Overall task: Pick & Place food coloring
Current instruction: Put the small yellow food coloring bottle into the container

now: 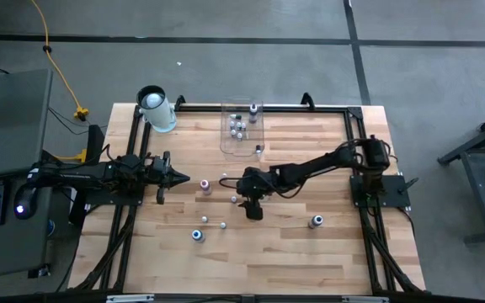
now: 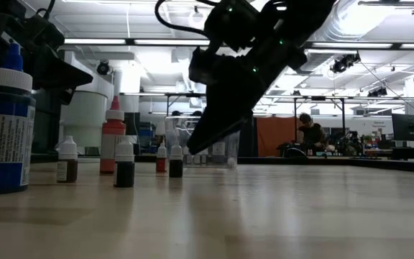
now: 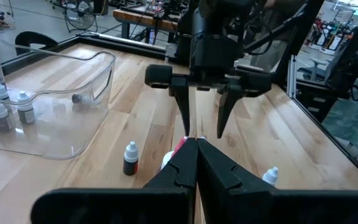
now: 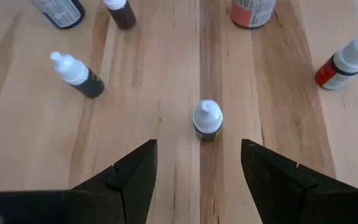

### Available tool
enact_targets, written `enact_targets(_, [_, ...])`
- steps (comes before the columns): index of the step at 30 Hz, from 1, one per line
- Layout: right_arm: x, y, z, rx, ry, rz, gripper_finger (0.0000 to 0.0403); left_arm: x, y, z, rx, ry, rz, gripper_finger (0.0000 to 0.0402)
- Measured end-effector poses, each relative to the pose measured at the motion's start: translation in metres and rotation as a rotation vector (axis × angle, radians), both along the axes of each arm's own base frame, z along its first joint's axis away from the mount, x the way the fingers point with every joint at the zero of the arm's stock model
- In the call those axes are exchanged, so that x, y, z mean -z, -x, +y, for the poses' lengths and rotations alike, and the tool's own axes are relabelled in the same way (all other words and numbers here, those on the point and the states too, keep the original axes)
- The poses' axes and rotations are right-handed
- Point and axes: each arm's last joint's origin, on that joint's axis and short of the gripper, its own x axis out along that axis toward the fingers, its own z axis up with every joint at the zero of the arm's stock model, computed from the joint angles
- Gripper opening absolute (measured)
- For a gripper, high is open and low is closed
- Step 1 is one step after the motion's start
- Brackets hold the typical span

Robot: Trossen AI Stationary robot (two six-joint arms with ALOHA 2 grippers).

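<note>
— Where's the target?

— Upright food coloring bottle (image 4: pixel 207 118) on the desk, centred ahead of my right gripper (image 4: pixel 199 163), fingers wide.

— Plan?

— Descend straight, close gently; depth's probably deceptive. Left gripper (image 1: pixel 178 178) waits, pinched closed.

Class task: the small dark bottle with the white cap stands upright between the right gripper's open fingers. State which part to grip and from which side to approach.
Grip the dark bottle across its round body just under the white cap, coming straight down from above. It stands upright and apart from its neighbours, and the right gripper already hangs open over it, one finger on each side, so lowering and closing should probably do.
</note>
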Motion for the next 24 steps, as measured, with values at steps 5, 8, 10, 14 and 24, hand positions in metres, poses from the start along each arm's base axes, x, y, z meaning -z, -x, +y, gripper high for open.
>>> enact_targets(5, [0.001,-0.001,-0.002,0.02,0.02,-0.002,0.022,0.0,0.0,0.0,0.0,0.0,0.0,0.0001])
enact_targets(8, [0.001,-0.002,-0.004,0.027,0.019,-0.002,0.022,0.0,0.0,0.0,0.0,0.0,0.0,0.0001])
enact_targets(10, [-0.002,-0.004,-0.004,0.032,0.014,-0.013,0.022,0.0,0.0,0.0,0.0,0.0,0.0,0.0001])
enact_targets(14, [-0.005,-0.005,-0.004,0.032,0.014,-0.011,0.022,0.0,0.0,0.0,0.0,0.0,0.0,0.0001])
enact_targets(24, [-0.001,-0.022,-0.004,0.012,-0.013,0.007,0.022,0.0,0.0,0.0,-0.002,0.0,0.0,0.0001])
